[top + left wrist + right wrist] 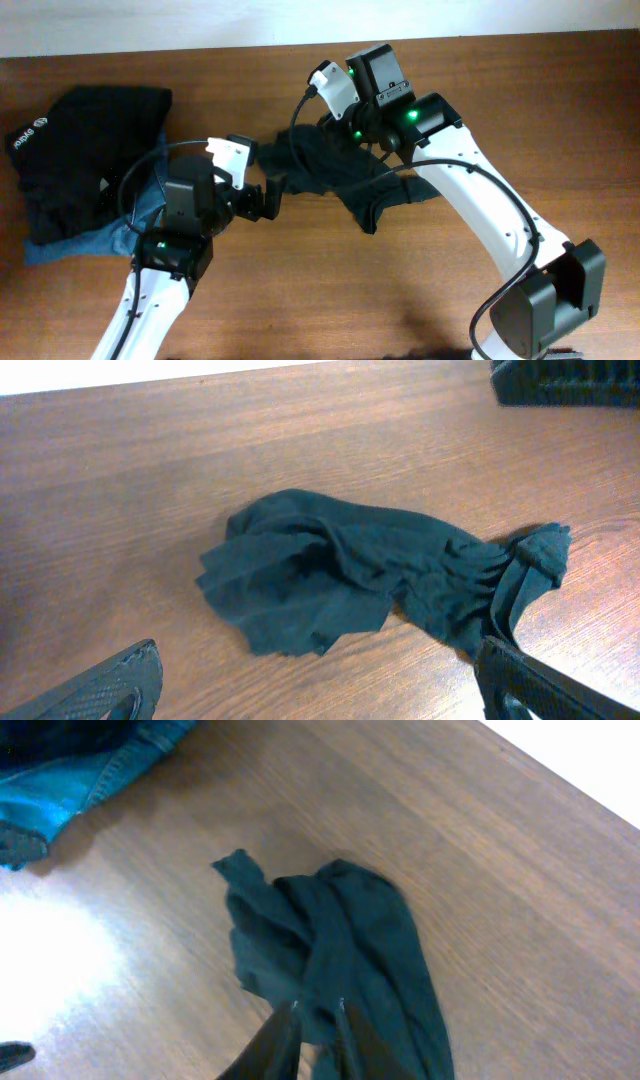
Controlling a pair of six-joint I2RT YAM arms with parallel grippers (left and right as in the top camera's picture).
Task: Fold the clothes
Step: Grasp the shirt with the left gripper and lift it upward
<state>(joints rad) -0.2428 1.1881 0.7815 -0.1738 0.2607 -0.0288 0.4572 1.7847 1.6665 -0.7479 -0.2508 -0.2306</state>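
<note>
A crumpled black garment (345, 175) lies at the table's middle; it also shows in the left wrist view (350, 575) and the right wrist view (350, 940). My right gripper (335, 135) is high above its far part, with its fingers (318, 1010) nearly closed and opening, holding nothing. My left gripper (262, 200) is open and empty just left of the garment, its fingers (320, 695) spread wide over bare wood in front of it. A pile of black clothes with white lettering (90, 140) lies at the far left on blue denim (85, 240).
The wooden table (330, 290) runs to a white wall at the back. The denim's edge shows in the right wrist view (70, 780). A dark ribbed object (565, 380) sits at the top right of the left wrist view. The right arm's base (545, 300) stands at the front right.
</note>
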